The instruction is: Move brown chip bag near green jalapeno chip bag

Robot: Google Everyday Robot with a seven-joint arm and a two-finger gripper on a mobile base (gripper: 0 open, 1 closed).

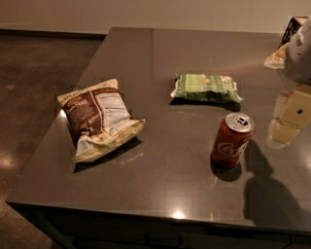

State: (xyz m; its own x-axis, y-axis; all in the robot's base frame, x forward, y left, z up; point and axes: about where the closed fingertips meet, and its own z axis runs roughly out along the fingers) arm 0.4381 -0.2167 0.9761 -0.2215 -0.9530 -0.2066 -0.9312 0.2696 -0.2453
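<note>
A dark grey table (160,185) with a glossy top fills most of the camera view; a brown polished floor (34,73) lies to its left and a pale wall (146,12) runs along the top. The brown chip bag (99,119) lies on the left part of the table, near the left edge, with its white nutrition-label panel turned upward and its pale yellow lower edge pointing toward the front; it lies at a slant and casts a shadow along its lower side. The green jalapeno chip bag (206,88) lies flat further back, right of the middle, with its long side running left to right; it is well apart from the brown bag, with bare tabletop between them. A red soda can (232,141) stands upright in front of the green bag, near it but not touching; its silver top faces up. The gripper (289,116) hangs at the right edge of the view, above the table and just right of the can, well apart from the brown bag; it touches none of the three items, and whether it is open or closed I cannot tell; its shadow falls on the table below it.
</note>
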